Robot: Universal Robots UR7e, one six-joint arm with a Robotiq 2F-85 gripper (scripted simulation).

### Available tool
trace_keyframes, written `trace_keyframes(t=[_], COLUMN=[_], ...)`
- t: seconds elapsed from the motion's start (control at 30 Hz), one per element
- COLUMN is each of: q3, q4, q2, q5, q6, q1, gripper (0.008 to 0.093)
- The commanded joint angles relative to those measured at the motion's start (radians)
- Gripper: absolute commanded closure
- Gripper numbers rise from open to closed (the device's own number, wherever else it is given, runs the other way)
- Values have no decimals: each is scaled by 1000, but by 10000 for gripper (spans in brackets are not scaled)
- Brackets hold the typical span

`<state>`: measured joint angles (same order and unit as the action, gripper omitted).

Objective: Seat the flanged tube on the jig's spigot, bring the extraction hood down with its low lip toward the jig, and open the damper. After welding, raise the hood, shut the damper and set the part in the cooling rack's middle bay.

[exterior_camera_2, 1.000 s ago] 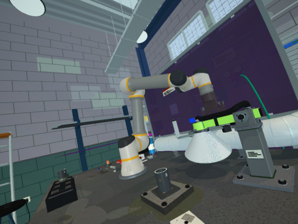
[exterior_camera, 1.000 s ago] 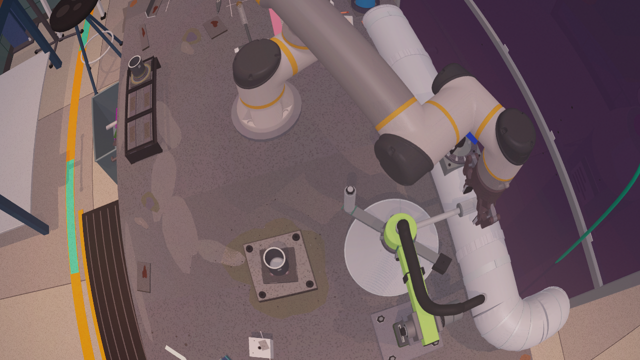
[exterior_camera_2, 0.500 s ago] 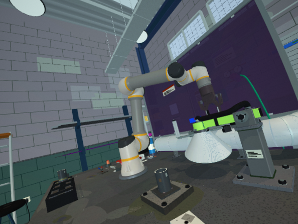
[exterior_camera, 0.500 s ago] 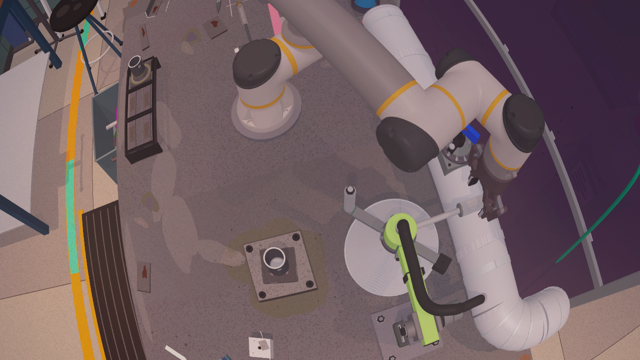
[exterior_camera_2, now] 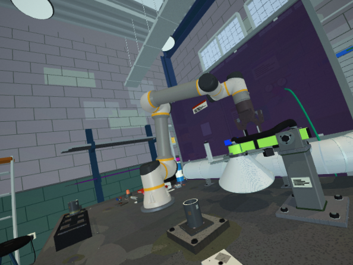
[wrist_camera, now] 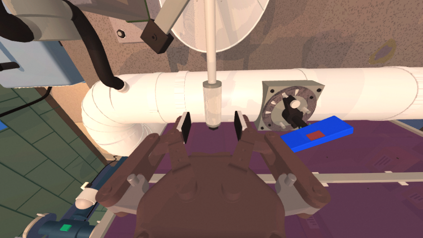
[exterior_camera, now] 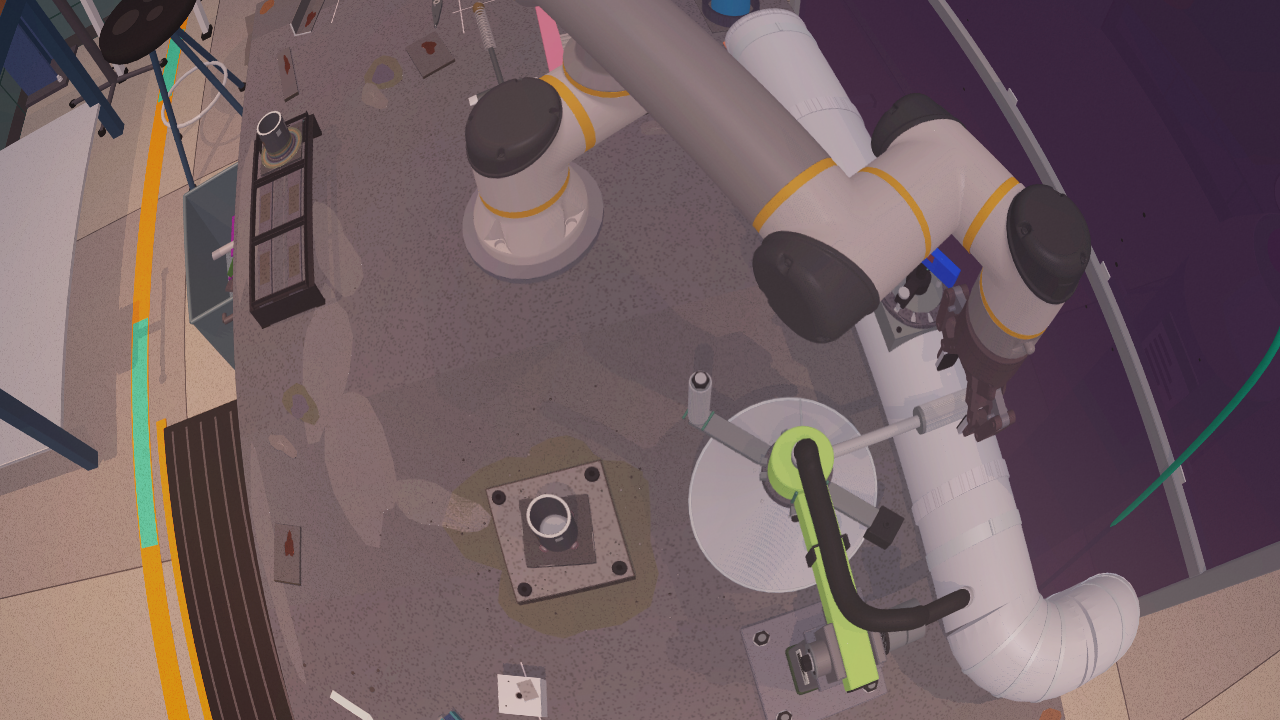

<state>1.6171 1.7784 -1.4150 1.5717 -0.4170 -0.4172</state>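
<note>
The damper (wrist_camera: 291,108) on the white duct is half hidden under my arm in the side camera (exterior_camera: 908,304); its blue lever (wrist_camera: 316,133) points away from the duct. A flanged tube (exterior_camera: 549,519) stands upright on the jig's spigot (exterior_camera_2: 193,213). The white cone hood (exterior_camera: 780,492) hangs raised on the green arm (exterior_camera_2: 261,143), right of the jig. A ribbed hood handle (wrist_camera: 211,103) sticks out over the duct. My gripper (wrist_camera: 211,125) is open, its fingers on either side of the handle's tip, holding nothing.
The black cooling rack (exterior_camera: 285,219) lies at the table's far left, with a second flanged tube (exterior_camera: 272,130) in its end bay. The hood's grey post (exterior_camera_2: 300,172) and base plate stand near the table edge. The white duct (exterior_camera: 967,501) runs under my wrist.
</note>
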Motion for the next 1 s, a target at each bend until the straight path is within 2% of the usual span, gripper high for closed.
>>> trace_keyframes(t=[0.0,0.43,0.53,0.73,0.83,0.97], q3=[-1,-4,-48,-214,-234,-215], q4=[0,-4,-55,-229,-251,-250], q2=[-1,-2,-10,-20,-18,-34], q5=[0,0,0,0,0,0], q6=[0,0,0,0,0,11], q1=[0,0,0,0,0,11], gripper=[334,334,334,334,334,334])
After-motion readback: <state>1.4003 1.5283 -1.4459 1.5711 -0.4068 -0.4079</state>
